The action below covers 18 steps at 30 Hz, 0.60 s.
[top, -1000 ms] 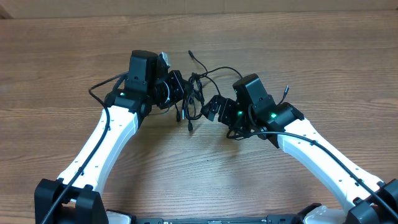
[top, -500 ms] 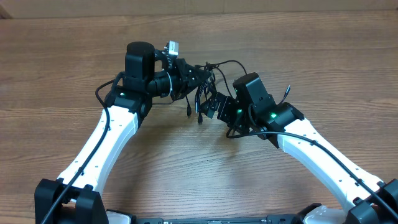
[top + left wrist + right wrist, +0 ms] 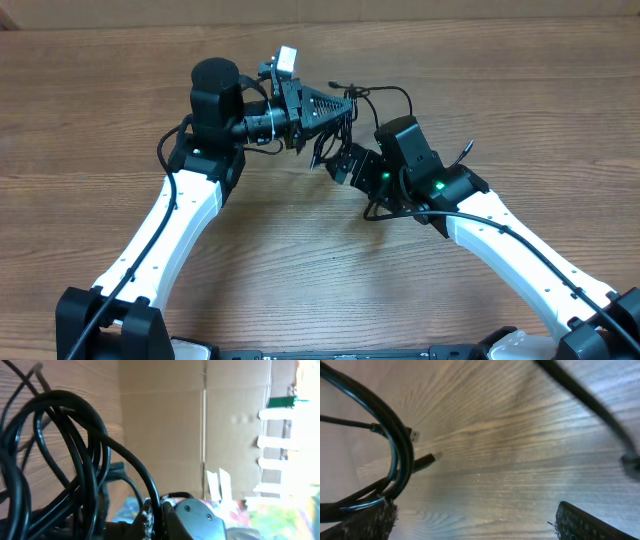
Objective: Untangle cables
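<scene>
Separation step: your left gripper pinches the cables aloft; your right gripper, spread just beneath, needs one loose strand.

**Cables bunched between two grippers above the worktop**

The left gripper points right, its jaws narrowed to a tip in the black cables, which bunch there in a tangle. Loose ends trail just below it over the wooden worktop. One loop arcs out to the right, above the right gripper, which reaches up-left to the tangle's lower side. A small white block sits atop the left gripper. The left arm and right arm, both white, run in from the bottom edge.
</scene>
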Each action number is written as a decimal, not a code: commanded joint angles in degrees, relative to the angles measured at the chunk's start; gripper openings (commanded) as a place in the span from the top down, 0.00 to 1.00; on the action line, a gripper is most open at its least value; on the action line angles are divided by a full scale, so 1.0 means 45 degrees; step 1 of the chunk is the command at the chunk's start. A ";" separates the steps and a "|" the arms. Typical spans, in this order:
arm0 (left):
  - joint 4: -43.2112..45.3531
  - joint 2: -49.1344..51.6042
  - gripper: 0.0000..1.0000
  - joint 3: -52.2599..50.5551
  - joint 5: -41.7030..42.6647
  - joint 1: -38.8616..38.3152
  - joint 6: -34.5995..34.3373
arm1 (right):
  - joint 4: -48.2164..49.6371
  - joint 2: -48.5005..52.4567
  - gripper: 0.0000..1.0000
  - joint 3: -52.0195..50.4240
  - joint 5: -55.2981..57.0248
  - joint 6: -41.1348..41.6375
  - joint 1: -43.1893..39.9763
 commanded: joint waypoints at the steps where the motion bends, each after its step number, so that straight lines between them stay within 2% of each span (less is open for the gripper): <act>1: 0.0631 -0.0272 0.96 0.0155 0.0933 -0.0097 -0.1030 | 0.0641 0.0039 0.00 -0.0068 0.0457 0.0039 0.0107; 9: 0.0622 -0.0287 0.96 0.0155 0.1044 -0.0097 -0.1156 | 0.1753 0.0039 0.00 -0.0068 0.1015 0.1452 -0.0010; 13: 0.0670 -0.0291 0.95 0.0155 0.1054 -0.0097 -0.1690 | 0.2851 0.0058 0.00 -0.0068 0.0967 0.1491 -0.0034; 17: 0.1588 -0.0291 0.96 0.0155 0.1054 -0.0160 -0.2327 | 0.3424 0.0316 0.00 -0.0068 0.0976 0.1477 -0.0034; 18: 0.2322 -0.0291 0.96 0.0155 0.1059 -0.0180 -0.2759 | 0.3351 0.0597 0.00 -0.0068 0.1005 0.1418 -0.0034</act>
